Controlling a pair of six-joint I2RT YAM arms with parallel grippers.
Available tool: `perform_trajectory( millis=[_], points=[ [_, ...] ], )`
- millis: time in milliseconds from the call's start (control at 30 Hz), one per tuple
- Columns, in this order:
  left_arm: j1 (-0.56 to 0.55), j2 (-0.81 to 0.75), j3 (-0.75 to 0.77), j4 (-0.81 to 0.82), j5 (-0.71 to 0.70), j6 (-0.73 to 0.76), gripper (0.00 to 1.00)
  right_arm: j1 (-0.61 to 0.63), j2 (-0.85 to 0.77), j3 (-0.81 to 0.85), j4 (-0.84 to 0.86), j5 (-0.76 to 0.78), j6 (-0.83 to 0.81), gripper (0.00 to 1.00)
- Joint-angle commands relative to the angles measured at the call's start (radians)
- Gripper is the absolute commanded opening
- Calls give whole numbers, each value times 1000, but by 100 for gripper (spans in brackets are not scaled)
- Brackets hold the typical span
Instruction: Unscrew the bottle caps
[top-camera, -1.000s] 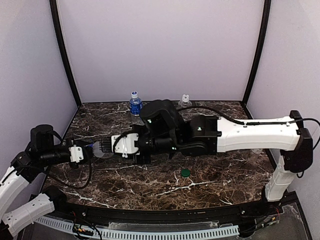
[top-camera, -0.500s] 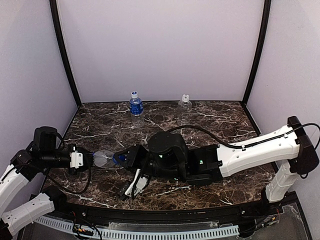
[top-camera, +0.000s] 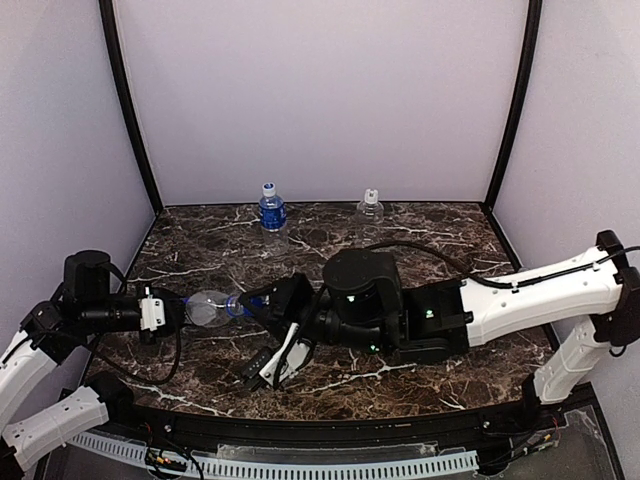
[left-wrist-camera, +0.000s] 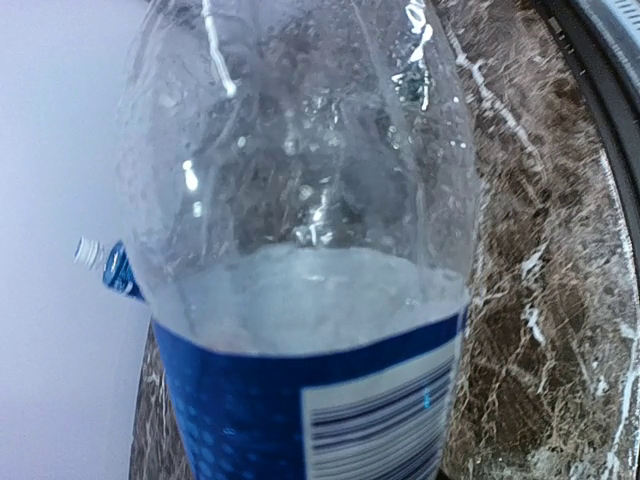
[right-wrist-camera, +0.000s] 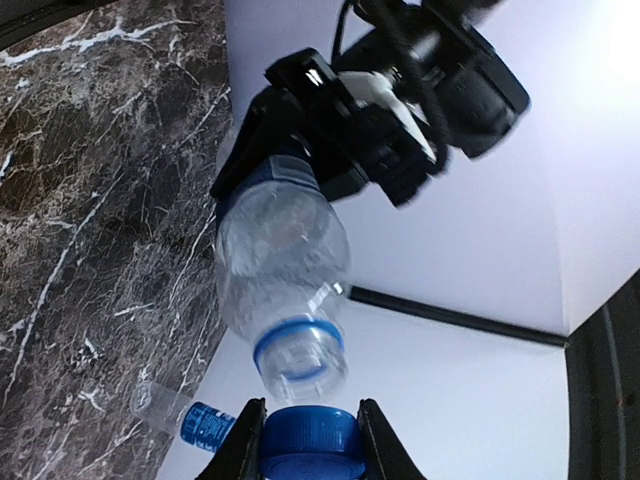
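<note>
Since that thin clear blue-labelled bottle (right-wrist-camera: 283, 240) probably dents easily, left jaws grip its base, right jaws pinch its blue cap (right-wrist-camera: 308, 440).

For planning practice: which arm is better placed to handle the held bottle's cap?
Probably right: the right gripper is shut on the blue cap; the left gripper only clamps the bottle.

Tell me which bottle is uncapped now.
The bottle held sideways in the left gripper: its blue cap sits apart in the right gripper. The back blue-labelled bottle is capped; the back clear bottle is uncapped too.
</note>
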Motion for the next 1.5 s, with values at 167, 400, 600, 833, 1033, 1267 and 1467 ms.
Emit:
perform_trajectory(
  millis=[167,400,600,833,1033,1267,1467],
  points=[
    [22,-10,-69,41,-84,-109,36,-61,-208,-112,-14,106,396,0],
    [39,-21,-51,186,-50,-483,37,-295,-32,173,-511,-85,1361,0],
    [101,-38,-107,367,31,-923,38,-382,344,545,-1093,-199,1812,0],
    [175,-55,-214,504,4,-1183,38,-361,432,507,-1168,-262,1946,0],
    [206,-74,-253,519,34,-1210,39,-341,539,453,-1153,-303,2000,0],
    [210,-71,-263,558,47,-1211,39,-339,557,434,-1126,-281,2009,0],
    [211,-66,-263,559,54,-1211,39,-336,557,425,-1105,-274,2014,38]
  ],
)
